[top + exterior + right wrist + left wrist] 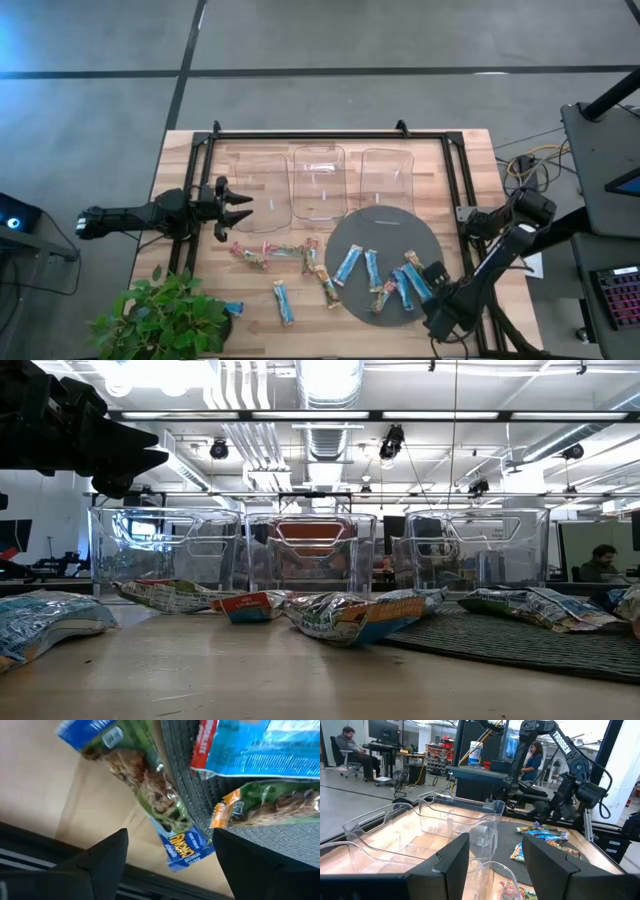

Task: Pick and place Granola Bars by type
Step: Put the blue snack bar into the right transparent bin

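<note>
While the left gripper (238, 208) waits with jaws apart by the bins, the right gripper's (432, 277) spread jaws hover over the mat's (385, 222) five o'clock bars (410, 285), lengthwise toward eleven.

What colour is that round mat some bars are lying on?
Dark grey; the round mat shows best in the high view.

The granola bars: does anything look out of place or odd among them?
One light blue bar lies apart from the others, at the table's front left beside a potted plant. The three clear bins hold no bars; the rest lie scattered on wood and grey mat.
</note>
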